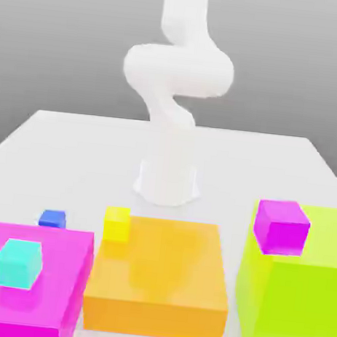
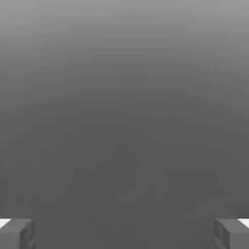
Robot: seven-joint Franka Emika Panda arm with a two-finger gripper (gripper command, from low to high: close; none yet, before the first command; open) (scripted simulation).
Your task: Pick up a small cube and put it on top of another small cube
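The small cube [image 1: 52, 218], tiny and bright blue, rests on the white table just behind the big magenta block, toward the exterior view's left. Another small cube [image 1: 282, 226], magenta-purple, sits on top of the tall lime-green block [image 1: 296, 302] at the exterior view's right. In the hand view my gripper [image 2: 124, 233] is open, its two grey fingertips [image 2: 19, 233] far apart with nothing between them and a plain grey background beyond. The white arm [image 1: 178, 70] rises from its base at the table's middle, well above all the cubes.
A small yellow cube [image 1: 116, 223] sits on the far left corner of a flat orange block [image 1: 159, 287]. A cyan cube [image 1: 18, 263] lies on the big flat magenta block [image 1: 49, 290]. The arm's base [image 1: 167, 179] stands behind the orange block on the white table [image 1: 275, 161].
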